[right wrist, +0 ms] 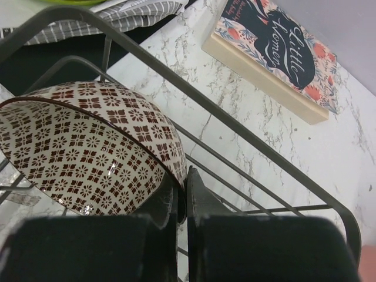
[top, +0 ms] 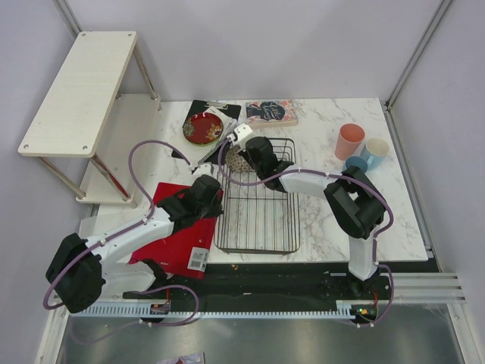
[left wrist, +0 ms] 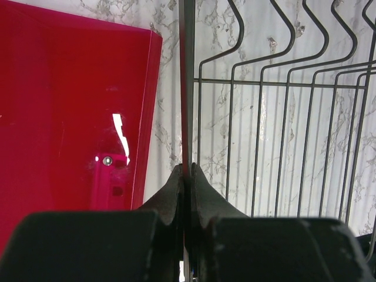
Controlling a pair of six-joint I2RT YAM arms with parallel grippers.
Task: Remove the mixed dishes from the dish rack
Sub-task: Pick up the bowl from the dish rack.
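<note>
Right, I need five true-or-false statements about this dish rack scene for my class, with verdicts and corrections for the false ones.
1. The right gripper is closed on the rim of the brown-and-white patterned bowl. True.
2. That bowl sits out on the white marble table. False: it is inside the black wire dish rack.
3. The left gripper pinches a side wire of the rack. True.
4. The tall pink cup stands in the rack. False: it stands on the table to the right of the rack, beside the light blue mug.
5. The round red floral plate lies on the red board. False: it lies beyond the rack's far left corner, apart from that board.
</note>
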